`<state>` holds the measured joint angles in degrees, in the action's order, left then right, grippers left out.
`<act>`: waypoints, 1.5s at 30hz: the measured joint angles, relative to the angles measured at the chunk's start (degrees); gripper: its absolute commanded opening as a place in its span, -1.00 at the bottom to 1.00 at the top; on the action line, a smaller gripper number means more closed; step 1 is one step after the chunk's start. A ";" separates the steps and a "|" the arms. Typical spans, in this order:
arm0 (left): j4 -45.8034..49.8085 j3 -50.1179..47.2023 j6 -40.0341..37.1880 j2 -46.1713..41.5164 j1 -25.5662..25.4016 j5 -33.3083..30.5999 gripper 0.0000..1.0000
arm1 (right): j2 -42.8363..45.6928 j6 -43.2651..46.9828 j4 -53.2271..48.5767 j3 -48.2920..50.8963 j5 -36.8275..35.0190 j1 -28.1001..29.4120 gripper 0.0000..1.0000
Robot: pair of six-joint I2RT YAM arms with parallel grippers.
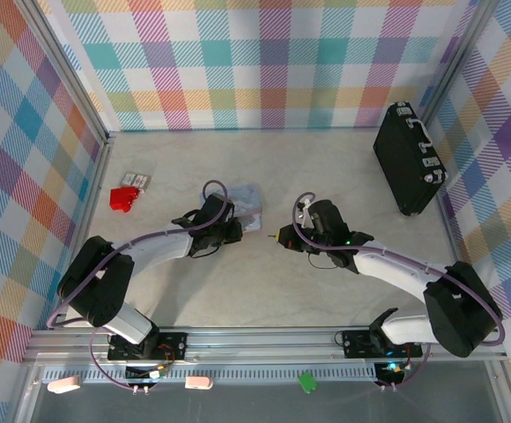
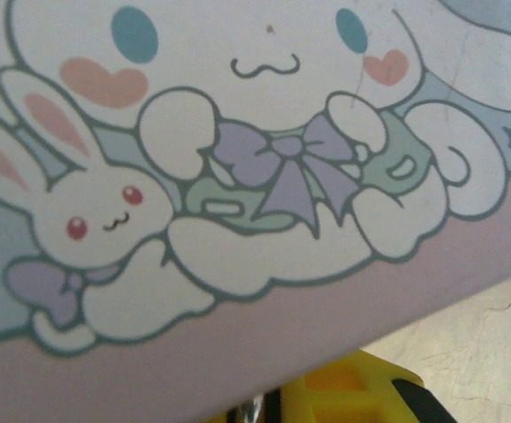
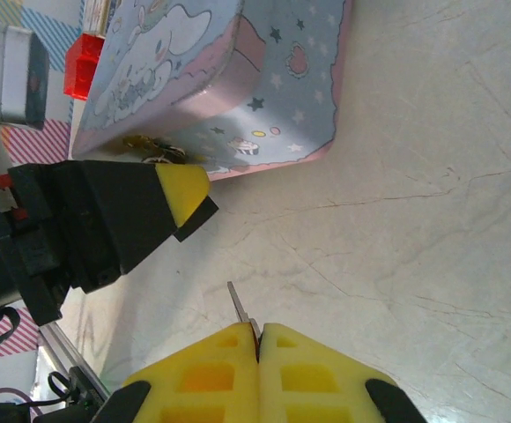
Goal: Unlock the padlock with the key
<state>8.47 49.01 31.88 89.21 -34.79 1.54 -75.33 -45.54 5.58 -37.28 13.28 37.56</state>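
Table: pale marbled top (image 1: 264, 291) with plaid walls around it; the arm bases sit at the near edge.
Right gripper: near the middle of the table (image 3: 258, 333), yellow fingers pressed together and clenched on the key.
Key: slim grey blade (image 3: 238, 304) sticking out from between the right fingertips. It points left toward the tin and is apart from it, with bare table between.
Left gripper: just left of the right one (image 1: 232, 226), at the tin's near side. One yellow-tipped black finger lies close along the tin's edge. The jaws are clenched.
Tin: pastel cartoon tin (image 3: 194, 79) lying flat, just beyond the left gripper.
Padlock: not clearly made out. Small gold and silvery bits (image 3: 159, 150) sit at the tin's near edge, just beside the left fingertip.
Red item: far left (image 1: 123, 198), with small cards (image 1: 137, 179) just beyond it.
Case: black with silver latches (image 1: 410, 159), far right, by the wall.
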 measured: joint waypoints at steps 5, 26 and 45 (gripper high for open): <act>2.80 1.16 0.24 2.10 0.00 1.01 -0.74 | -2.25 -0.42 1.92 0.00 0.79 0.33 -1.00; -6.73 -8.13 2.47 1.51 -2.03 -2.69 -0.42 | -3.50 -0.55 2.54 -0.02 1.16 0.37 -1.00; -23.76 -18.93 0.98 -2.75 -2.16 -8.31 -0.10 | -3.50 -0.52 2.49 -0.11 1.16 0.37 -1.00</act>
<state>-15.29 30.09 32.86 86.46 -36.95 -6.76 -78.83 -46.06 8.08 -37.39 14.44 37.93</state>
